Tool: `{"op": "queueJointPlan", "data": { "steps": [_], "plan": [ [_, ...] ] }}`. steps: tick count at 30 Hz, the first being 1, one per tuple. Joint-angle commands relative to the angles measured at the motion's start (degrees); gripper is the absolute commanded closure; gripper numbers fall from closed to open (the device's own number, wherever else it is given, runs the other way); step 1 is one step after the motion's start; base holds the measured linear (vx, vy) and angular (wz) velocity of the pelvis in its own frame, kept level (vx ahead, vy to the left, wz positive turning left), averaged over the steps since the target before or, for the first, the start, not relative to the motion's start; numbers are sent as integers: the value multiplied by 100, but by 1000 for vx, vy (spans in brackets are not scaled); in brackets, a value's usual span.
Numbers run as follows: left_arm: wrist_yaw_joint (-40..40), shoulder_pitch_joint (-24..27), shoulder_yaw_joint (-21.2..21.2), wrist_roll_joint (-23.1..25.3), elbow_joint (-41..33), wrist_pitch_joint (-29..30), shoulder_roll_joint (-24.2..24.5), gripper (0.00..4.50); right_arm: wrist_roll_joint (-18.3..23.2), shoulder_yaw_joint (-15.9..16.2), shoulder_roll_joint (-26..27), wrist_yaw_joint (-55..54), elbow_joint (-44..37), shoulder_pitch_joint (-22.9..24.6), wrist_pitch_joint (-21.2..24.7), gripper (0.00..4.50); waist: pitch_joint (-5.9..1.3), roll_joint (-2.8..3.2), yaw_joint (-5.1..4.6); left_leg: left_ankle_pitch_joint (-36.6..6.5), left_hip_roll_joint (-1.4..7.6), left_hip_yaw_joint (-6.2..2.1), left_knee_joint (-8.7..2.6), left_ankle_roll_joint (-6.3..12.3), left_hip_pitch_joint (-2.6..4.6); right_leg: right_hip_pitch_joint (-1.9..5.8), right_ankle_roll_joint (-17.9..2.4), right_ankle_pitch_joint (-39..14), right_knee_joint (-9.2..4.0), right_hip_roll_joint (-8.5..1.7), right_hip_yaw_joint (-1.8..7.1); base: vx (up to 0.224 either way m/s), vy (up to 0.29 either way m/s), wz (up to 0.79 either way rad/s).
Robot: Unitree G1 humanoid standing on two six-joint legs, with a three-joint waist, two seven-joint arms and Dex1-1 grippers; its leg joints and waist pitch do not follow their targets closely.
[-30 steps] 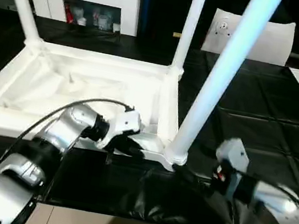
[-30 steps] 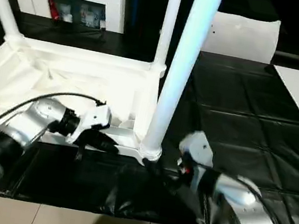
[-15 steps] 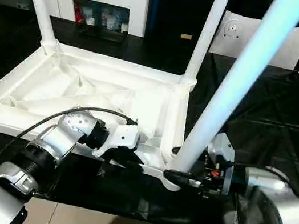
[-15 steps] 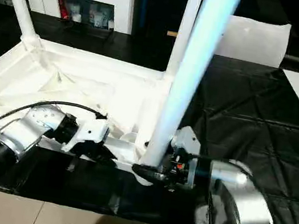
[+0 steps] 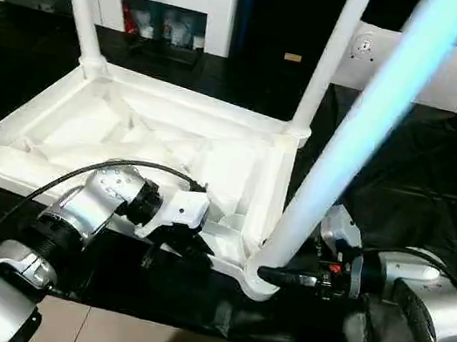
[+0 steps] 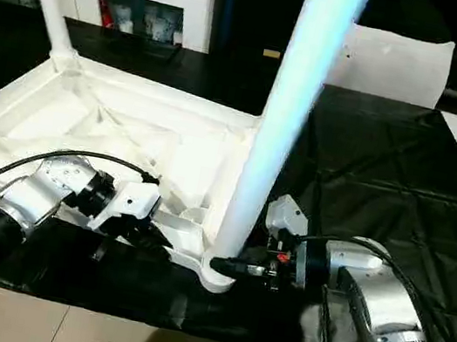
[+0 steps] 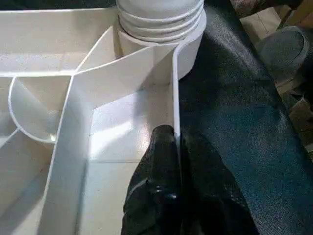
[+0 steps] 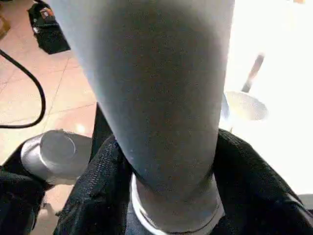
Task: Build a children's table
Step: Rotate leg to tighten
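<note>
the two head views look forward and down from above the forearms, sharing the upturned tabletop (image 5: 129, 131) and the near leg (image 6: 289, 102). the left wrist view sits close over the tabletop's rim; the right wrist view looks along that near leg, very close.

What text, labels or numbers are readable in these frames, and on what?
No readable text.
White flat bag: a small round mark, too small to read.
Items in the white cabinet: packaging too blurred to read.
Right gripper: a red spot on the wrist, not legible.
</note>
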Motion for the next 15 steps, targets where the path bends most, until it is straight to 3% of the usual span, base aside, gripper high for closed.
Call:
{"op": "queueJointPlan", "data": {
  "steps": [1,6,9,12,13,15],
  "plan": [
    [-104,-81,-46,55,50,-38,94,450,-27,64,-9,103,86,-27,-18,244,-345,-58,9,-1081,405,-177,-387,186,165,120,-1511,-495,-436,-538,215,0,0,0],
    [18,-62,51,15,91,152,27,450,-36,53,91,38,90,21,-15,248,-335,-47,10,-1164,404,-177,-396,157,169,111,-1497,-654,-453,-536,217,0,0,0],
    [418,-64,190,-2,38,601,-96,450,124,-66,278,-383,-192,231,334,248,-324,-49,4,-1214,407,-182,-412,125,174,108,-1485,-755,-460,-536,222,0,0,0],
    [716,-76,259,19,27,838,-200,450,30,-57,377,-741,-314,328,467,249,-298,-53,-18,-1428,402,-199,-434,20,200,75,-1400,-1233,-511,-550,227,0,0,0],
    [1054,-83,363,-15,16,1120,-364,450,-230,-50,602,-1363,-275,354,600,250,-279,-57,-35,-1557,402,-206,-450,-41,198,65,-1333,-1506,-540,-557,240,0,0,0],
    [1219,-88,427,-61,2,1289,-464,450,-348,-73,763,-1725,-211,337,699,250,-264,-60,-77,-1715,387,-226,-466,-152,203,50,-1229,-1887,-567,-562,240,0,0,0]
  ]
}}
